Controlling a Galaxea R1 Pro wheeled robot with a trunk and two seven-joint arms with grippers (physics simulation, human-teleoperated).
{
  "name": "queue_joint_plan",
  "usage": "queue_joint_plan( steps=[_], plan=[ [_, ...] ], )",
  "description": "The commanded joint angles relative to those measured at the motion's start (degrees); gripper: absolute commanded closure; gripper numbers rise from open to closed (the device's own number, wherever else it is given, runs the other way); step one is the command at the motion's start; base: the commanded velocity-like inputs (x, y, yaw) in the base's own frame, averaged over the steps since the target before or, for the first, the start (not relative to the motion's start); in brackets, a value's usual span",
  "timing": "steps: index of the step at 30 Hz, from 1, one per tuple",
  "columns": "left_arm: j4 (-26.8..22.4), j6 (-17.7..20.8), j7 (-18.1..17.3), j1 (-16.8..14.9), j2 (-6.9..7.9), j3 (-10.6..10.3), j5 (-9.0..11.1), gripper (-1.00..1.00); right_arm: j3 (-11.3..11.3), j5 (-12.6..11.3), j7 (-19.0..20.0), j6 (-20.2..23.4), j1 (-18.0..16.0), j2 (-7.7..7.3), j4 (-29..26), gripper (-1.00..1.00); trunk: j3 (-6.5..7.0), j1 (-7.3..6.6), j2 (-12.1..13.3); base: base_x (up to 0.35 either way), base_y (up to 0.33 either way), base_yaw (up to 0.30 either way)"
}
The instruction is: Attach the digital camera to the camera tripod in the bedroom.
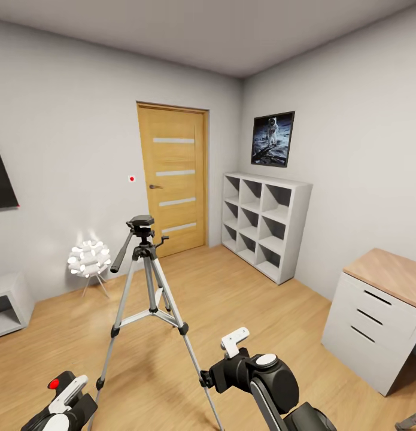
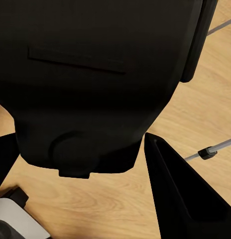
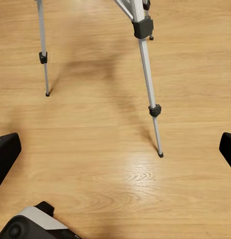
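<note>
Camera [image 2: 90,79], the black digital one, is sitting gripped in the left hand [image 1: 63,392], low and just left of the camera tripod [image 1: 146,287], its red button showing on top. Tripod head [image 1: 140,224] is standing above and ahead of that hand, so the camera needs lifting up onto it, by my judgement. The left hand is nearer the head's pan handle side. The right hand [image 1: 222,362] is hovering right of the tripod's front leg, fingers spread wide over bare wood floor [image 3: 115,169], holding nothing.
</note>
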Motion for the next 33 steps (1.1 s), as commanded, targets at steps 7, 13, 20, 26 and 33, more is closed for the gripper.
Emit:
queue_joint_plan(
  steps=[7,13,20,26,33],
  plan=[
    [-0.22,0.15,0.04,0.16,0.39,-0.65,0.27,1.00,-0.47,-0.11,-0.18,0.09,-1.05,0.43,0.01,-1.00,-0.03,0.02,-0.05,0.000,-0.124,0.000],
    [-0.22,0.15,0.04,0.16,0.39,-0.65,0.27,1.00,-0.47,-0.11,-0.18,0.09,-1.05,0.43,0.01,-1.00,-0.03,0.02,-0.05,0.000,-0.116,0.000],
    [-0.22,0.15,0.04,0.16,0.39,-0.65,0.27,1.00,-0.47,-0.11,-0.18,0.09,-1.05,0.43,0.01,-1.00,-0.03,0.02,-0.05,0.000,-0.116,0.000],
    [-0.22,0.15,0.04,0.16,0.39,-0.65,0.27,1.00,-0.47,-0.11,-0.18,0.09,-1.05,0.43,0.01,-1.00,-0.03,0.02,-0.05,0.000,-0.116,0.000],
    [-0.19,0.15,0.07,0.18,0.20,-1.06,0.21,1.00,-0.49,-0.10,-0.21,0.11,-1.31,-0.04,0.01,-1.00,-0.03,0.02,-0.05,0.000,-0.125,0.000]
  ],
)
